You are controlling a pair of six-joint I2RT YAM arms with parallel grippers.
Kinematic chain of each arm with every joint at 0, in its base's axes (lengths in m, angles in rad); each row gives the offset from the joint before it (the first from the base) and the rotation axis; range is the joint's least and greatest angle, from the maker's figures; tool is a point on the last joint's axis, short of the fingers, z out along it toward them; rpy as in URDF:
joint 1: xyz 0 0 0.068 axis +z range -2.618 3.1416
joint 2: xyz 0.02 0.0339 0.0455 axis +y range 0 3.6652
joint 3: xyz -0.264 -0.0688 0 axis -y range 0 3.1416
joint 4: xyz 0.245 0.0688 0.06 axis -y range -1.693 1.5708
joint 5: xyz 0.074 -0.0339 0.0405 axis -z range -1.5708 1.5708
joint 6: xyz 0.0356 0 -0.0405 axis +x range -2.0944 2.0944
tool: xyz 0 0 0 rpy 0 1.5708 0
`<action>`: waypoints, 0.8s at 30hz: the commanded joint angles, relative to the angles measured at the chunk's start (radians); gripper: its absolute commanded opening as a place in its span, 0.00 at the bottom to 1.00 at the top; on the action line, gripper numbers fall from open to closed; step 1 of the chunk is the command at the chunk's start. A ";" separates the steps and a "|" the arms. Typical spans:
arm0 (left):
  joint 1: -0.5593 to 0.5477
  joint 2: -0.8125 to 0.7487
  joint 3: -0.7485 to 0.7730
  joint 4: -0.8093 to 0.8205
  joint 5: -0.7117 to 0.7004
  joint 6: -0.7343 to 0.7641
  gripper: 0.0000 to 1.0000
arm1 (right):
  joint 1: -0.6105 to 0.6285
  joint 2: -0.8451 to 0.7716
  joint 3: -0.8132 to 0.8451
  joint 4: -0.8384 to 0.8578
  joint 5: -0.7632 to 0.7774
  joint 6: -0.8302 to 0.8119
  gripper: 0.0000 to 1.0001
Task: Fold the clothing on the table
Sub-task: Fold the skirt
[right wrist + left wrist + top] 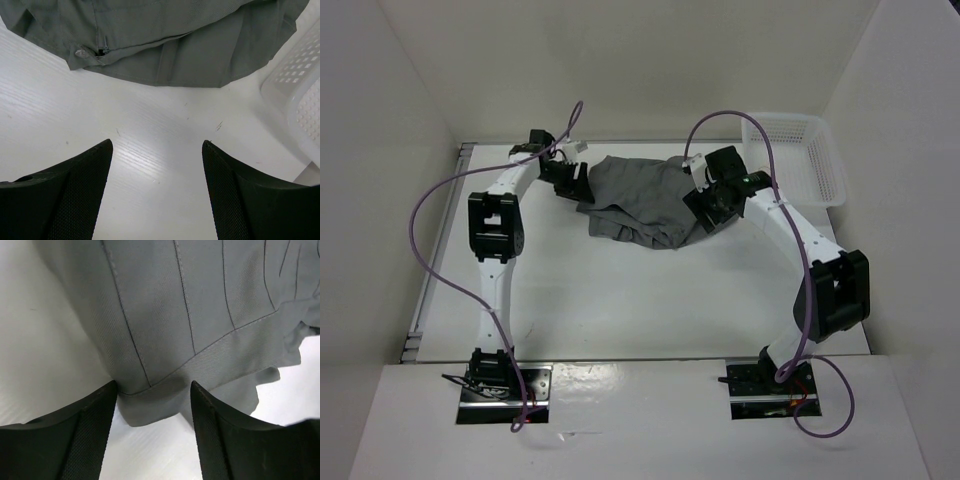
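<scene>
Mid-grey pleated clothing (635, 195), white mesh basket (815, 150)

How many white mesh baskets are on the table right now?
1. The white plastic mesh basket sits at the far right corner of the flat white table, right of the crumpled grey pleated garment. Nothing suggests another is hidden.

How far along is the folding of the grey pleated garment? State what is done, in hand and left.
Done: no neat fold shows; the clothing lies rumpled on the table. In hand: the left gripper stands open astride a garment corner; the right gripper hangs open over bare table, short of the cloth. Left: grip, then every fold.
</scene>
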 commanded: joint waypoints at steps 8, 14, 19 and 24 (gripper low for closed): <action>-0.008 -0.041 -0.184 -0.124 -0.020 0.067 0.53 | 0.007 -0.011 0.036 0.032 0.019 0.006 0.77; -0.008 -0.072 -0.267 -0.115 -0.009 0.076 0.10 | 0.007 0.000 0.036 0.043 -0.001 0.015 0.77; -0.008 -0.102 -0.318 -0.105 0.039 0.067 0.00 | 0.007 0.020 0.024 0.052 -0.011 0.025 0.77; -0.008 -0.135 -0.353 -0.087 0.062 0.067 0.00 | 0.007 0.032 -0.050 0.100 -0.059 0.087 0.77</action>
